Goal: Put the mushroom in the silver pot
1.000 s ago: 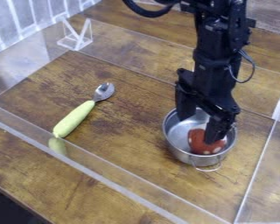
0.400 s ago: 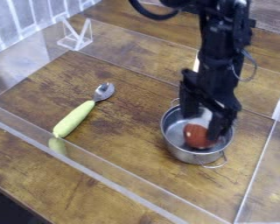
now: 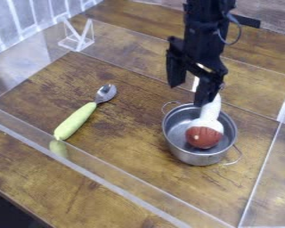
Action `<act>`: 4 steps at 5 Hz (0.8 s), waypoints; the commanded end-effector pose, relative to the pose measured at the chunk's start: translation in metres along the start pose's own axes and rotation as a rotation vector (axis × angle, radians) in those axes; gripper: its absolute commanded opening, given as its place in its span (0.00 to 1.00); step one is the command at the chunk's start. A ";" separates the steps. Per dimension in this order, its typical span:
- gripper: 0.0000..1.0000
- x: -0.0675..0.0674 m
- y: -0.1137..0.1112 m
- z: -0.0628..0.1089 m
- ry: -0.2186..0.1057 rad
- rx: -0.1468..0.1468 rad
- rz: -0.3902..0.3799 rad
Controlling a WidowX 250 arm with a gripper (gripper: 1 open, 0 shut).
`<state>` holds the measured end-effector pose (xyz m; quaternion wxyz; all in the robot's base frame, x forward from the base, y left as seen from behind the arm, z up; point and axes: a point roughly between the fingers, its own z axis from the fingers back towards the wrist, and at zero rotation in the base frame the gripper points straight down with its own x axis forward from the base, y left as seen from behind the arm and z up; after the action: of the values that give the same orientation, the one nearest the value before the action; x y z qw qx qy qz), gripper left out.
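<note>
Claw (image 3: 195,78): hangs over the far rim of the silver pot, pointing down, fingers spread wide with nothing between them.
Mushroom (image 3: 203,135): lies inside the silver pot, red-brown cap toward the near side, white stem tilted up toward the far rim; apart from the claw.
Silver pot (image 3: 177,145): stands upright on the bench, right of centre, a small handle showing on its near right side.
Spoon (image 3: 82,112): lies flat on the bench, well to the left of the pot; yellow-green handle nearer, metal bowl farther.
Bench (image 3: 121,151): dark wood planks, ringed by low clear plastic walls.
Clear stand (image 3: 76,36): far left, beyond the wall.
</note>
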<state>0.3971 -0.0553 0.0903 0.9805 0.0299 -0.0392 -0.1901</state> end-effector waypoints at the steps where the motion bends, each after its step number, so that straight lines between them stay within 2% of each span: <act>1: 1.00 0.001 0.018 0.023 -0.086 0.010 -0.072; 2: 1.00 -0.005 0.025 0.017 -0.089 -0.006 -0.166; 4: 1.00 -0.010 0.023 0.003 -0.089 -0.007 -0.126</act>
<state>0.3914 -0.0328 0.0642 0.9661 0.0119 -0.0408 -0.2546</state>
